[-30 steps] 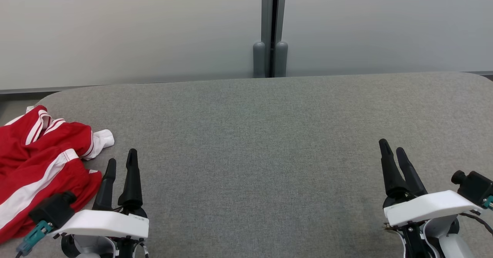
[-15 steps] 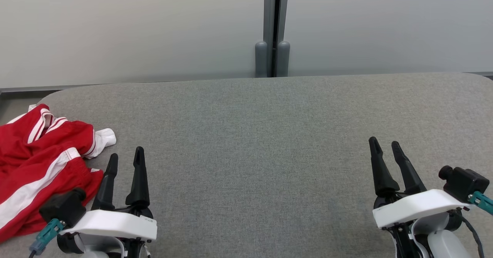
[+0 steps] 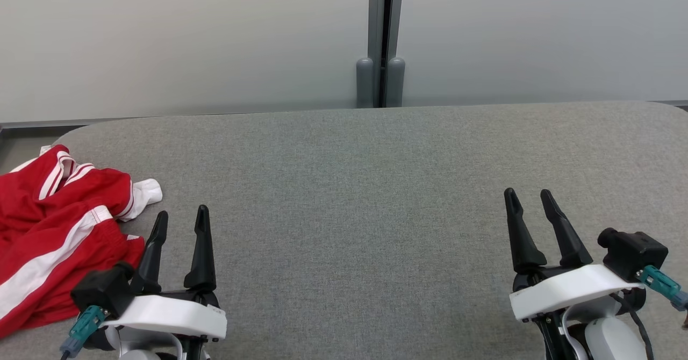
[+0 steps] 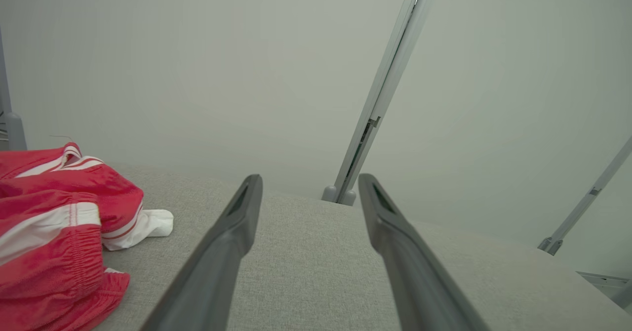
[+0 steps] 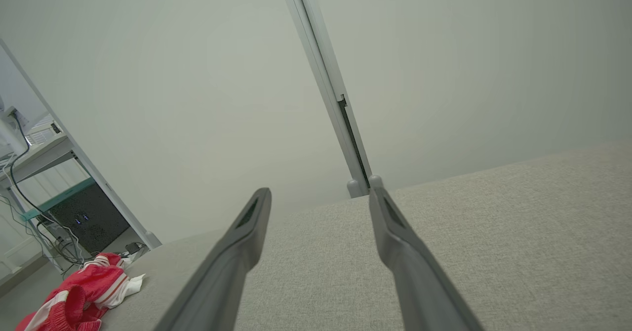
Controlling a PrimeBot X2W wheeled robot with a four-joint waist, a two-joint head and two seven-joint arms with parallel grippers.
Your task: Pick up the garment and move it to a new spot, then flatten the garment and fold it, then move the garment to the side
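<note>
Left hand: the left hand [image 3: 181, 212] hovered well above the near left part of the counter [image 3: 349, 188], its two dark fingers spread wide with nothing between them.
Right hand: the right hand [image 3: 528, 193] hung over the near right part, fingers likewise wide apart and empty, pointing toward the far edge.
Garment: the garment [image 3: 54, 225], red with white stripes and a white end poking out, lay crumpled at the counter's left end. It was below and beside the left hand's outer finger, and there was no contact. Part of it ran out of the head view at the left.
Done so far: nothing, by the look of it. The garment was bunched up, ungripped, neither flattened nor folded.
Left to do: the pick-up and move to a new spot, then flattening, folding and shifting aside.
Likely next: the left hand was the nearer one and seemed best placed to reach over, since the right hand was well apart from the cloth.
Working room: the middle and right of the counter offered plain grey fabric for spreading.
Surroundings: pale wall panels [image 3: 188, 37] stood behind, meeting at a grey post [image 3: 380, 37]. The right wrist view showed a dark box [image 5: 84, 217] and cables [image 5: 29, 192] beyond the left end.
In the way: nothing stood between the left hand and the garment. The cloth lay close to the rounded left corner, so a careless tug might have dragged it off.
</note>
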